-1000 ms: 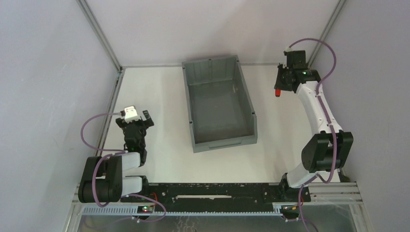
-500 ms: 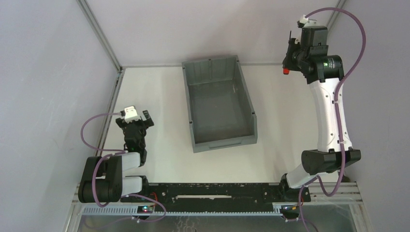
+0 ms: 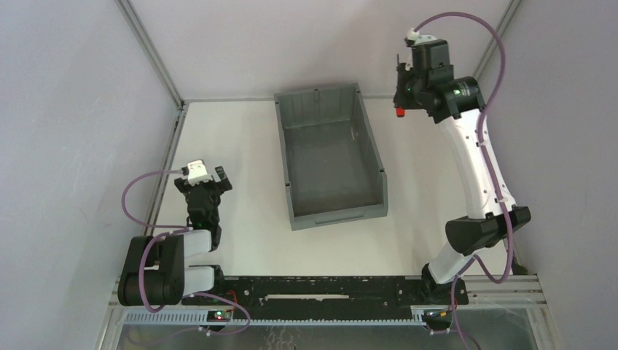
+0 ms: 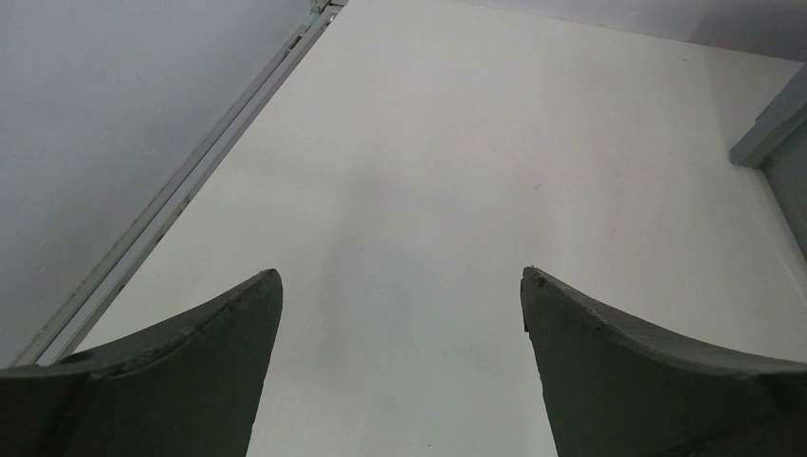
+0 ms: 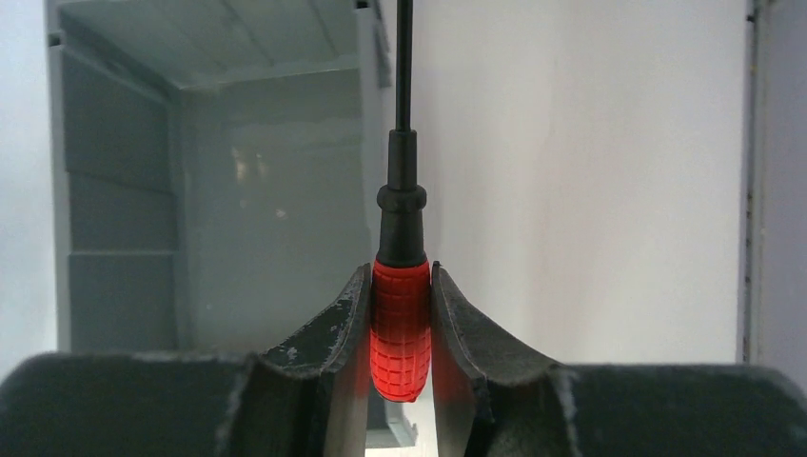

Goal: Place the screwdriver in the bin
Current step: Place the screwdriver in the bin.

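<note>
My right gripper (image 3: 402,98) is raised high, just right of the far right corner of the grey bin (image 3: 373,153). It is shut on the screwdriver (image 5: 401,324): the red handle sits between both fingers and the black shaft points away along the bin's right wall (image 5: 366,143). In the top view the red handle end (image 3: 400,113) and the thin dark shaft tip show. The bin holds nothing that I can see. My left gripper (image 3: 212,177) is open and empty, low over the table at the left, far from the bin; in its own view the gripper (image 4: 400,276) shows only bare table between its fingers.
The white table (image 3: 240,138) is boxed in by grey walls with aluminium posts at the left (image 3: 149,51) and right. A corner of the bin (image 4: 776,124) shows at the right edge of the left wrist view.
My right arm has lifted and swung left with the screwdriver, from the far right of the table to beside the bin's far right corner. The left arm has not moved.
</note>
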Controlling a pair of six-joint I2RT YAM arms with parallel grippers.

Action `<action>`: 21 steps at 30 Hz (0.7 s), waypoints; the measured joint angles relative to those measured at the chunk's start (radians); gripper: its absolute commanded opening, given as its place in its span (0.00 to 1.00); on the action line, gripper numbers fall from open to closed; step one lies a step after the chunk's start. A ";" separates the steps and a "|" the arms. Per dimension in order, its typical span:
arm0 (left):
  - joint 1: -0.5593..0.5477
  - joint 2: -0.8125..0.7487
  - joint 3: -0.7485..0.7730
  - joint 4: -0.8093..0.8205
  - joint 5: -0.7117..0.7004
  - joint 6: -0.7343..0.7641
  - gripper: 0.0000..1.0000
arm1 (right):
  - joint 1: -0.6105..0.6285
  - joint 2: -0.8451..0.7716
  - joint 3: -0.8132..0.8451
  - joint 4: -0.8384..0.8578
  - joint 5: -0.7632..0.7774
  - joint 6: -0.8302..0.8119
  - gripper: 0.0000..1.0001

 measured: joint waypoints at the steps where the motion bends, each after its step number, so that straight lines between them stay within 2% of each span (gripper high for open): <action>1: 0.000 0.000 0.000 0.000 0.000 0.000 1.00 | 0.023 0.013 0.016 -0.002 0.006 0.005 0.18; 10: 0.000 0.000 0.000 0.000 0.000 0.000 1.00 | 0.203 0.140 0.162 -0.006 0.056 0.035 0.18; 21: 0.000 0.000 0.000 0.000 0.000 0.000 1.00 | 0.290 0.240 0.184 0.013 0.060 0.066 0.17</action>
